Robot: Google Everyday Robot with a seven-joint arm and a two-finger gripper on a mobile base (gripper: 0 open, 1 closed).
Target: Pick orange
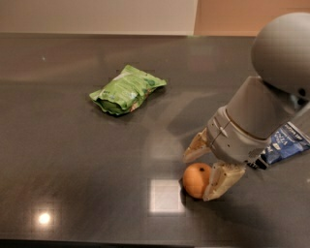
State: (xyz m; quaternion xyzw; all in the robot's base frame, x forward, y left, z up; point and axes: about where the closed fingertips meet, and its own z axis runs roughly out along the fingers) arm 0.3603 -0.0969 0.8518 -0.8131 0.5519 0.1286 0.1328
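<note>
Tabletop, dark and glossy, filled almost the whole frame, with a pale wall along the top edge. A bulky grey robot arm occupied the upper right and slanted down toward the lower centre. A crumpled green snack bag lay left of upper centre, well apart from the arm and no part of the job. A blue packet lay at the right edge, partly hidden behind the arm. The gripper sat low over the table just right of lower centre. Its two tan fingers were spread apart, one above and left of the orange and one at its lower right. The orange, small and round, rested on the table between those fingers, just right of a square patch of reflected light. The lower-right finger looked to be touching the peel or just beside it, and the upper one appeared slightly apart. Nothing was held yet. The step in hand seemed to be the end of the approach: fruit bracketed, squeeze not yet made. The next move would likely call for closing both fingers evenly on the fruit's widest part, gently enough that it did not roll away across the slick surface, and only then lifting.
</note>
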